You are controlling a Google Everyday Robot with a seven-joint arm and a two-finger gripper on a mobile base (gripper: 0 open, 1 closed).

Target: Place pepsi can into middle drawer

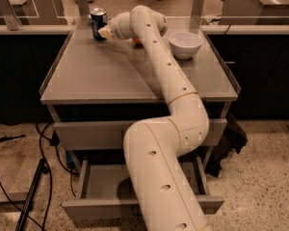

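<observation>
The pepsi can, dark blue with a silver top, stands upright at the far left corner of the grey table. My gripper is at the can's right side, level with its lower half, at the end of the long white arm that reaches across the table. Whether it touches the can I cannot tell. Below the table, the middle drawer is pulled out, and the arm's lower segment hides much of its inside. The drawer front above it is closed.
A white bowl sits at the table's far right. A small orange thing peeks out behind the arm. Clear panels and posts line the table's back edge. Cables and a dark stand lie on the floor at the left.
</observation>
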